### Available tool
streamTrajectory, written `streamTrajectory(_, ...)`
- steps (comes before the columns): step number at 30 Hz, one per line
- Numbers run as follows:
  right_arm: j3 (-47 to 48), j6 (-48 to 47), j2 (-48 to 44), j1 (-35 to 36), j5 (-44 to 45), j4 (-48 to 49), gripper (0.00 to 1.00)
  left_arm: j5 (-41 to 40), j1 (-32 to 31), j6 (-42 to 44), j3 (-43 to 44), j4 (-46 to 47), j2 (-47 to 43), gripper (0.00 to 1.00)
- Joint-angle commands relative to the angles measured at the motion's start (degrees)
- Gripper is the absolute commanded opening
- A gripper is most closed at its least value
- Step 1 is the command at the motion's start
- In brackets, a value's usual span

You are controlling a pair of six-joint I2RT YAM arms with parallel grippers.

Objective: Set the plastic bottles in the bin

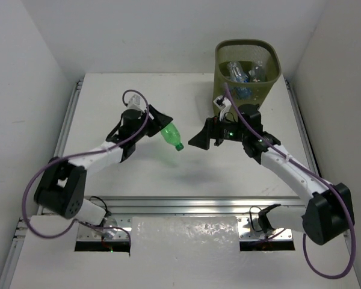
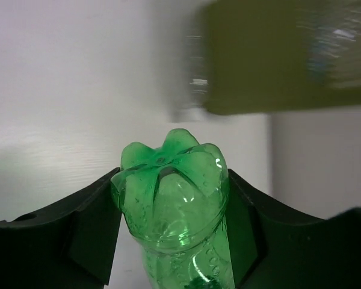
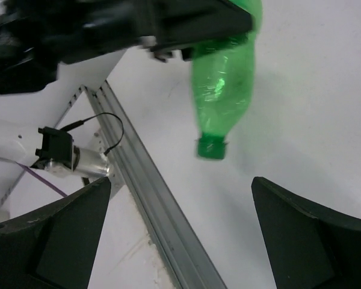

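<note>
My left gripper (image 1: 162, 122) is shut on a green plastic bottle (image 1: 172, 136) and holds it above the table, cap pointing down toward the near right. In the left wrist view the bottle's base (image 2: 171, 186) fills the gap between both fingers. My right gripper (image 1: 200, 139) is open and empty, just right of the bottle, facing it. In the right wrist view the green bottle (image 3: 224, 84) hangs ahead from the left gripper. The olive-green bin (image 1: 248, 67) stands at the far right and holds several clear bottles (image 1: 236, 72).
The bin shows blurred in the left wrist view (image 2: 289, 54). An aluminium rail (image 1: 186, 205) runs along the table's near edge, also seen in the right wrist view (image 3: 150, 198). White walls close in the table on three sides.
</note>
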Motion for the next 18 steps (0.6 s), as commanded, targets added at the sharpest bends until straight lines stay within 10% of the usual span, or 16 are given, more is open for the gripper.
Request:
streamTrajectory(1, 0.51, 3.69, 2.72, 2.27, -1.90, 10.94, 0.99, 17.12, -2.27, 4.34, -6.80, 27.14, -9.20, 0.00)
streamTrajectory(10, 0.34, 12.67, 8.09, 10.02, -1.73, 21.68, 0.89, 18.03, -10.36, 0.65, -10.95, 27.77, -21.70, 0.00)
streamTrajectory(12, -0.98, 14.86, 7.66, 10.02, -2.34, 25.19, 0.38, 17.24, -11.07, 0.38, -10.51, 26.55, -22.05, 0.25)
streamTrajectory(15, -2.82, 16.62, 5.56, 10.11, -3.05, 28.00, 0.00, 13.65, -11.33, 1.96, -8.59, 22.09, -23.54, 0.75)
streamTrajectory(18, -1.78, 12.44, 2.48, 9.58, 0.53, 21.71, 0.00, 0.45, -11.33, 6.70, -1.06, 4.77, -26.17, 1.00)
